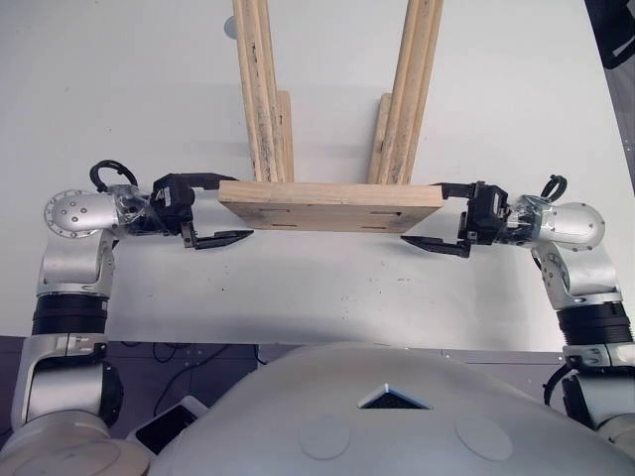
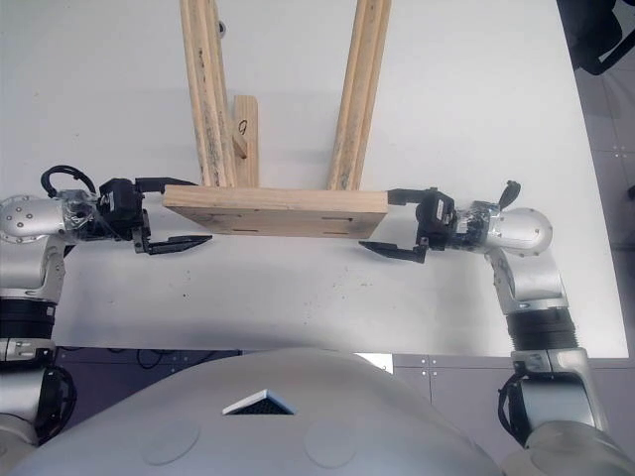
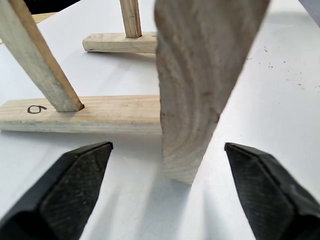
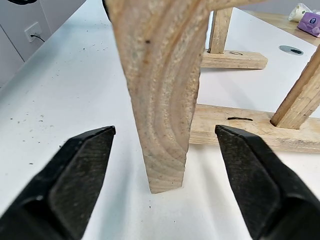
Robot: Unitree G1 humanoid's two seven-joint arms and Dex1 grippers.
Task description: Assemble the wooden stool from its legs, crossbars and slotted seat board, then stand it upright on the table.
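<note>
The left hand (image 1: pixel 234 207) is sitting at the left end of the seat board (image 1: pixel 330 205) with its fingers spread apart, one on each side of the wood and neither touching it. The right hand (image 1: pixel 420 211) is sitting the same way at the board's right end, fingers wide and clear of it. The board is standing on its long edge on the white counter (image 1: pixel 119 89), with slots showing on its near face. On the board's far side, two short flat pieces (image 3: pixel 100 115) are lying on the counter, and long legs (image 1: pixel 260 89) are slanting up and away from them.
</note>
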